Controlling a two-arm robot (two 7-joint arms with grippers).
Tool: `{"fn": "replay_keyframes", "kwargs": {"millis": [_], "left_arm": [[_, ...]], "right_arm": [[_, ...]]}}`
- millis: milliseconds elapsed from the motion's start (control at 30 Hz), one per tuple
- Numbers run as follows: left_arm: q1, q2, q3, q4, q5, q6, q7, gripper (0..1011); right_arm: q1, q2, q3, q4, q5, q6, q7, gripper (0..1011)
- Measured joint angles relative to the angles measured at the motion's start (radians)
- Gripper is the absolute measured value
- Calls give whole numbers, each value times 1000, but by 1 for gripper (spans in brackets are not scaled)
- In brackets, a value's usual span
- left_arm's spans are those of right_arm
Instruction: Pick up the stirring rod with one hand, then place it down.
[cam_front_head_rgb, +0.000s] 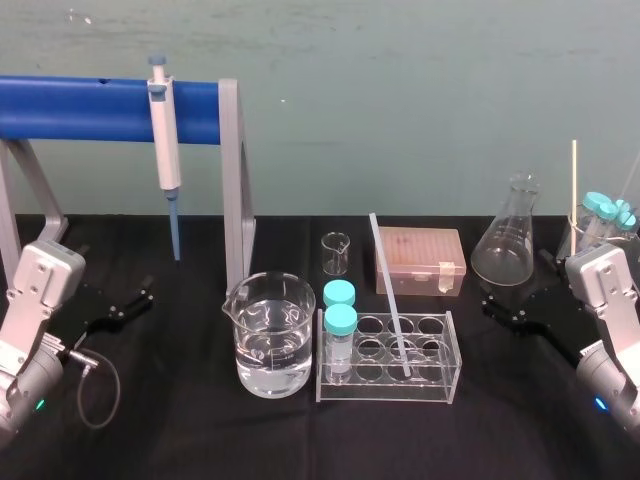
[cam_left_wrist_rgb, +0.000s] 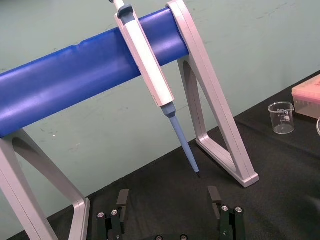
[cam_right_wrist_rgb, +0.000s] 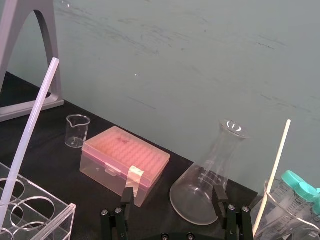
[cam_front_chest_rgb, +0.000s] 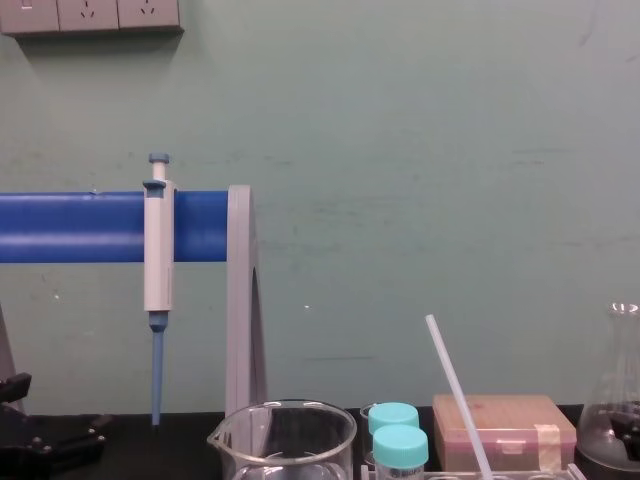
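The stirring rod (cam_front_head_rgb: 390, 295) is a thin translucent white rod leaning in the clear tube rack (cam_front_head_rgb: 388, 392), its lower end in a right-hand hole and its top tilted back and left. It also crosses the right wrist view (cam_right_wrist_rgb: 30, 132) and the chest view (cam_front_chest_rgb: 458, 395). My right gripper (cam_front_head_rgb: 515, 305) rests on the black cloth right of the rack, open and empty, pointing toward the conical flask (cam_right_wrist_rgb: 173, 195). My left gripper (cam_front_head_rgb: 125, 305) lies open and empty at the far left, below the pipette (cam_left_wrist_rgb: 168, 197).
A water-filled beaker (cam_front_head_rgb: 268, 335) stands left of the rack, with two teal-capped vials (cam_front_head_rgb: 340, 330) in the rack's left end. Behind are a small beaker (cam_front_head_rgb: 336, 252), a pink tip box (cam_front_head_rgb: 420, 260) and the conical flask (cam_front_head_rgb: 508, 240). The pipette (cam_front_head_rgb: 165, 150) hangs from the blue stand (cam_front_head_rgb: 90, 108). A cream stick (cam_front_head_rgb: 574, 185) rises at far right.
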Motion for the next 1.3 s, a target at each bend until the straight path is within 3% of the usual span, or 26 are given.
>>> {"fn": "replay_keyframes", "kwargs": {"millis": [333,433,633,733,767,833,1000,1100,1300], "left_arm": [[0,0,0,0,0,0,0,1000],[0,0,0,0,0,0,0,1000],[0,0,0,0,0,0,0,1000],[0,0,0,0,0,0,0,1000],[0,0,0,0,0,0,0,1000],[0,0,0,0,0,0,0,1000],[0,0,0,0,0,0,0,1000],[0,0,0,0,0,0,0,1000],[0,0,0,0,0,0,0,1000]], "right_arm": [[-6,-4,22,-3,14,2,27,1003],[-11,-11,48,-17,62,19,62,1003],[-19,-38,105,-67,211,86,163,1003],[-13,-57,130,-104,308,170,231,1003],[-13,-57,130,-104,308,170,231,1003],[1,-67,130,-126,345,219,281,1003],[27,-79,114,-141,359,254,341,1003],[64,-95,84,-134,352,282,382,1003],[137,-137,31,-76,313,330,394,1003]]}}
